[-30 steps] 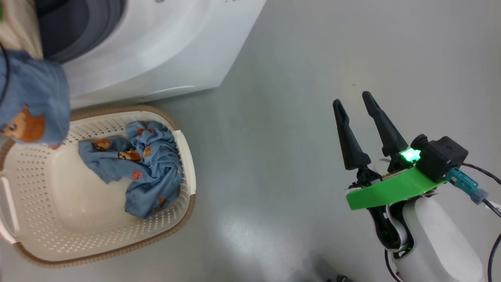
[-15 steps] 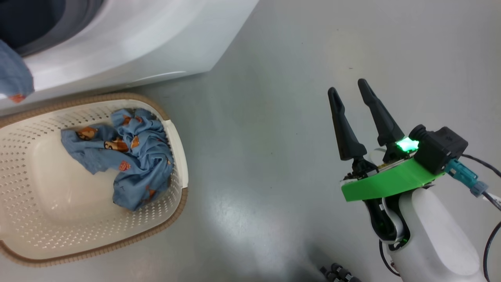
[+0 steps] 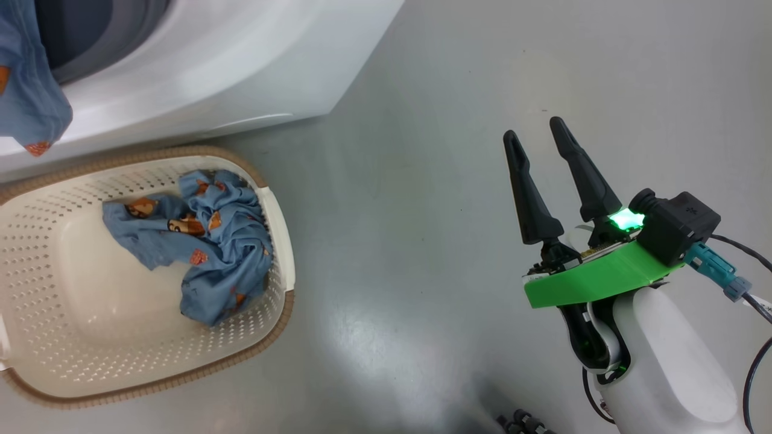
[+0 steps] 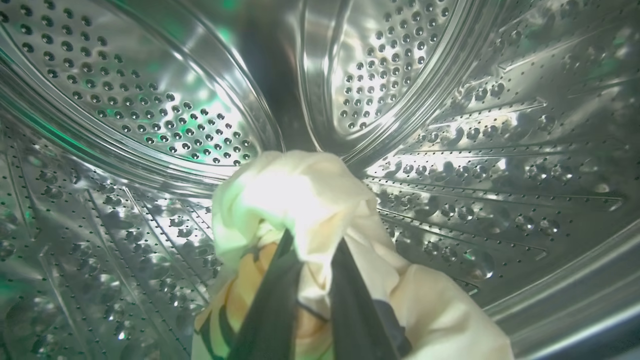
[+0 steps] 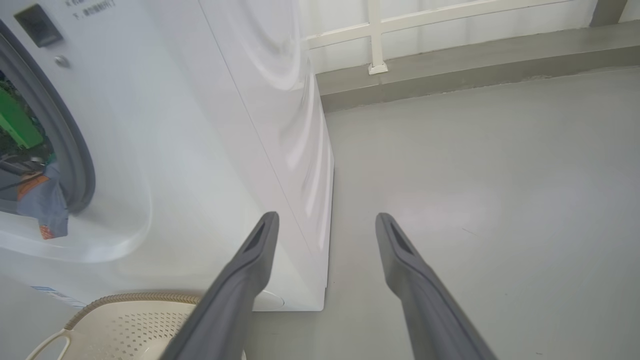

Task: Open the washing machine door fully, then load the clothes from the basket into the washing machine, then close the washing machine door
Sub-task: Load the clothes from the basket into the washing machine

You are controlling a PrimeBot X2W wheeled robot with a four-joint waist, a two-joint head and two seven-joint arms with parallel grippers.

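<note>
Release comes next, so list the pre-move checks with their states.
1. Left hand inside the drum: ok.
2. Left hand shut on the cream piece: ok.
3. Whole load past the opening: not ok, a blue cloth hangs out over the machine front.
4. Basket emptied: not ok, blue clothes lie in it.
5. Right hand open and over bare floor: ok.
</note>
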